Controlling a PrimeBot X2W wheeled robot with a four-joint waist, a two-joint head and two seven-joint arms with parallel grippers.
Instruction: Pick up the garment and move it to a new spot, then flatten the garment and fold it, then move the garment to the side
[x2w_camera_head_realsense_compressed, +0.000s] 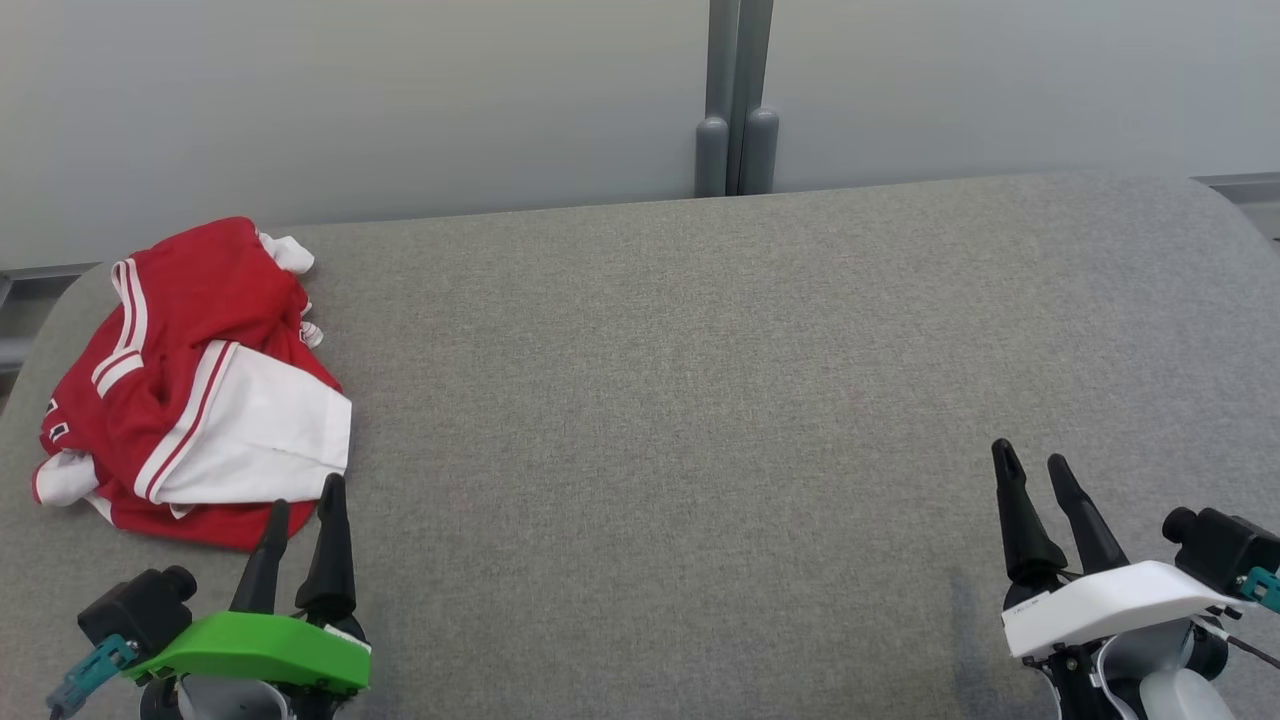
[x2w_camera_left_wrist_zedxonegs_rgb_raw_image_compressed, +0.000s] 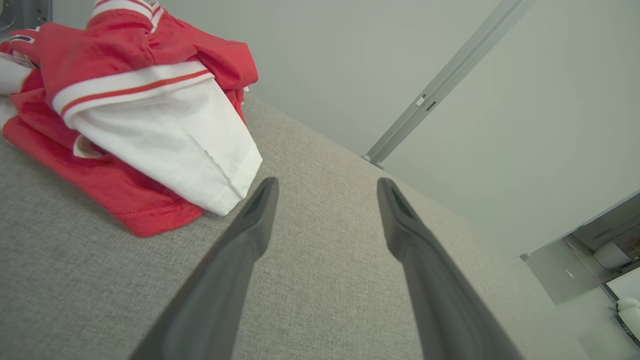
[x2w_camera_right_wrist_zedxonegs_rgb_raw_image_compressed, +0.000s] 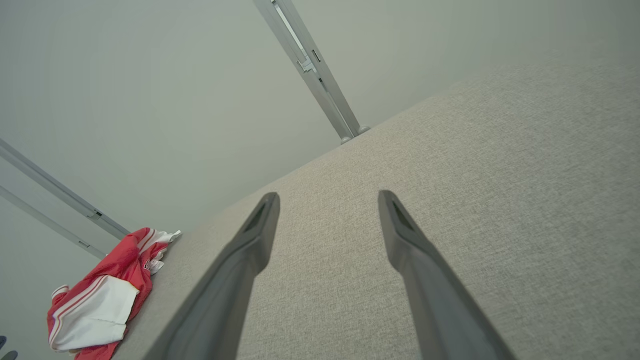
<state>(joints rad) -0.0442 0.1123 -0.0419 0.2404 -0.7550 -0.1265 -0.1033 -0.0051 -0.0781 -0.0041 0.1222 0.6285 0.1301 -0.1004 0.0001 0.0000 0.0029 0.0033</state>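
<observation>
Here, the crumpled red-and-white garment (x2w_camera_head_realsense_compressed: 190, 385) lies at about nine o'clock on the grey padded table (x2w_camera_head_realsense_compressed: 700, 400), near its left edge. Just below it, at seven o'clock, the left gripper (x2w_camera_head_realsense_compressed: 305, 493) points up with its fingers spread apart and empty, tips just beside the garment's near hem. Well apart, at four o'clock, the right gripper (x2w_camera_head_realsense_compressed: 1030, 454) hovers over bare cloth, fingers likewise spread, holding nothing.

Head view: above, facing forward and down over the grey table (x2w_camera_head_realsense_compressed: 700, 400).
Left wrist view: low, close to the garment (x2w_camera_left_wrist_zedxonegs_rgb_raw_image_compressed: 125, 100).
Right wrist view: low, garment far off.
Shared: grey table, garment.
</observation>
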